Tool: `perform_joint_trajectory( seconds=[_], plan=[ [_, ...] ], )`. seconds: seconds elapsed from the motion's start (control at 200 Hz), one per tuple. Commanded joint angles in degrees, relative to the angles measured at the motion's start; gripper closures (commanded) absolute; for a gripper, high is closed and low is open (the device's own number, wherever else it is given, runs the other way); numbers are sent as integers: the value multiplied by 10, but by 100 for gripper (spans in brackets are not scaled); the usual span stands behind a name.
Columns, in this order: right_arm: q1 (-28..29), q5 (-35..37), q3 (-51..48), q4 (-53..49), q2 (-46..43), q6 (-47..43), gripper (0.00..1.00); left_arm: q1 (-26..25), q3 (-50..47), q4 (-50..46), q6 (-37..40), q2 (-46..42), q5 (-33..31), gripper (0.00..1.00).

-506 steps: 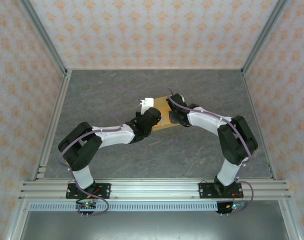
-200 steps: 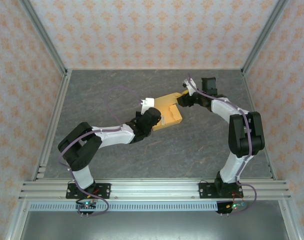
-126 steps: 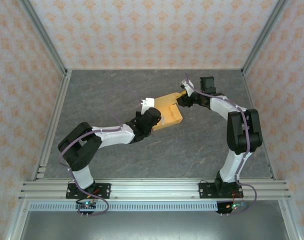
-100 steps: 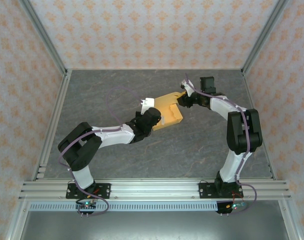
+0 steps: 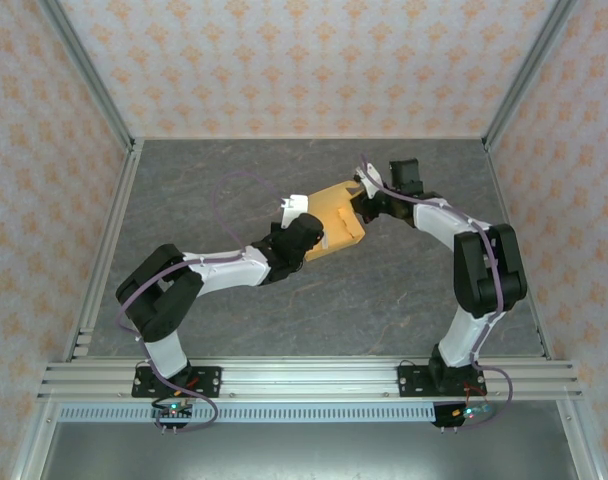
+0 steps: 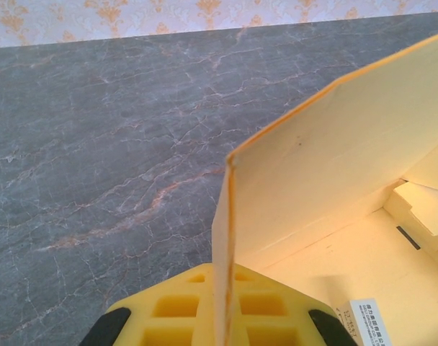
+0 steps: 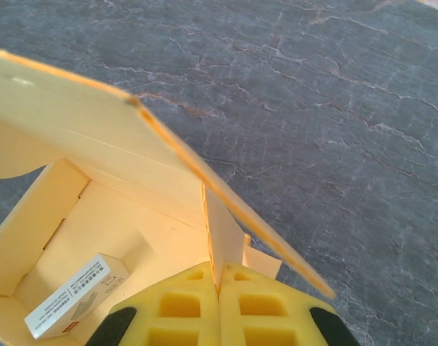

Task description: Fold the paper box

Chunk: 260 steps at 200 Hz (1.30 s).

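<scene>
2 arms meet at the paper box [image 5: 336,215], half-erected at mid-bench [image 5: 234,180]: left fingers [image 5: 314,235] at its near-left side, right fingers [image 5: 361,205] at its far-right corner. Left wrist: left fingers [image 6: 194,295] pinch an upright box wall [image 6: 334,158] edge-on. Right wrist: right fingers [image 7: 201,292] clamp a thin box flap [image 7: 217,238]; a small white printed carton [image 7: 75,295] lies on the box floor.
</scene>
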Motion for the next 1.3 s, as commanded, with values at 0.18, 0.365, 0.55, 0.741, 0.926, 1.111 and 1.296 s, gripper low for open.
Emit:
perform_joint_trajectory(
  seconds=[0.18, 0.365, 0.55, 0.741, 0.926, 1.111, 1.296],
  plan=[
    [35, 120, -53, 46, -64, 130, 100, -15, 31, -33, -67, 20, -51, 100],
    [51, 178, -98, 78, -88, 215, 100, -35, 40, -33, -82, 39, -83, 100],
    [70, 222, -135, 100, -109, 265, 100, -42, 46, -33, -90, 52, -92, 100],
    [90, 247, -152, 97, -123, 289, 100, -45, 44, -30, -94, 60, -99, 100],
    [99, 268, -144, 70, -122, 301, 98, -47, 39, -16, -86, 70, -103, 100],
    [91, 295, -136, 12, -166, 299, 75, -47, 20, 4, -58, 58, -127, 100],
    [74, 279, -143, -55, -243, 312, 53, -36, 0, 28, -23, 37, -128, 100]
  ],
)
